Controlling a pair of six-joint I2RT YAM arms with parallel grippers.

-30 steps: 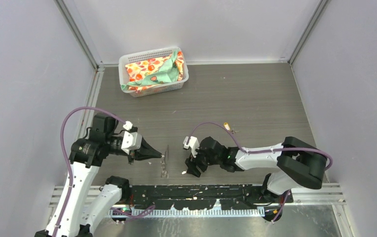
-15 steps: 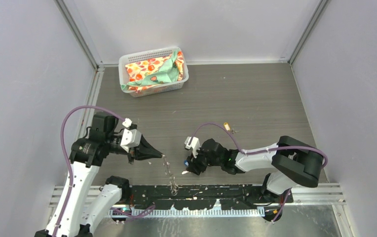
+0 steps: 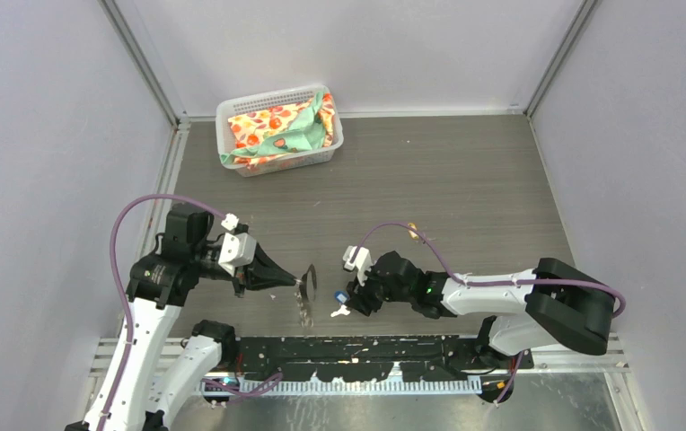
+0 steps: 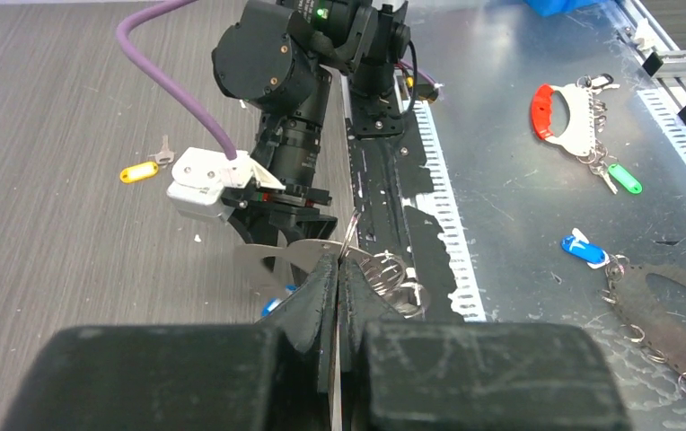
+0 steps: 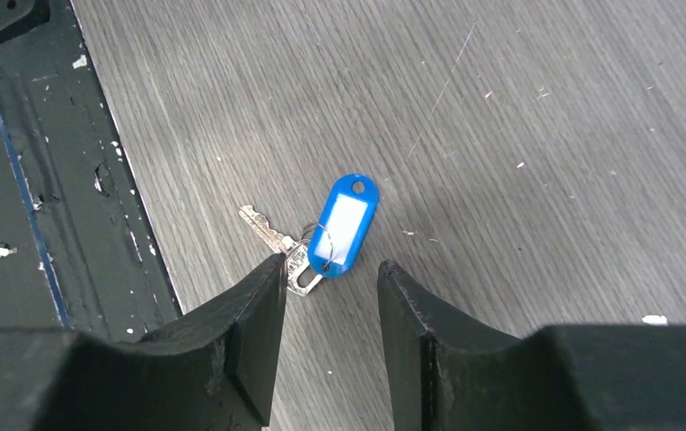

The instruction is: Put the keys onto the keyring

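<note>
Keys lie well apart on the grey wood-grain table (image 3: 465, 180). The blue key (image 5: 344, 220), a tiny silver metal blade on a wire loop with a blue oblong plastic tag, rests close to the near edge at about mid-width, beside the black strip (image 5: 61, 197) that runs along that edge. The yellow key (image 3: 411, 231), a tiny metal key with a yellow-orange tag, sits farther from the near edge and right of the middle. The right gripper (image 5: 330, 265) is much the nearer to the blue key: its jaws stand apart with nothing between them, poised just short of it. The tag's long axis points away from the fingertips on a slight slant, and the blade runs crosswise toward the black strip, so a pinch probably needs a small advance first. The keyring (image 4: 268, 256), a pale silvery flat oblong metal piece with small wire rings along one side, is off the table and on edge. The left gripper (image 4: 335, 260) clamps it between closed fingers near the near edge, left of the blue key and facing the right gripper. At the far left corner a white slotted plastic basket (image 3: 232, 112) holds a crumpled patterned cloth (image 3: 281, 126) in orange and green; no key can be made out in it.
</note>
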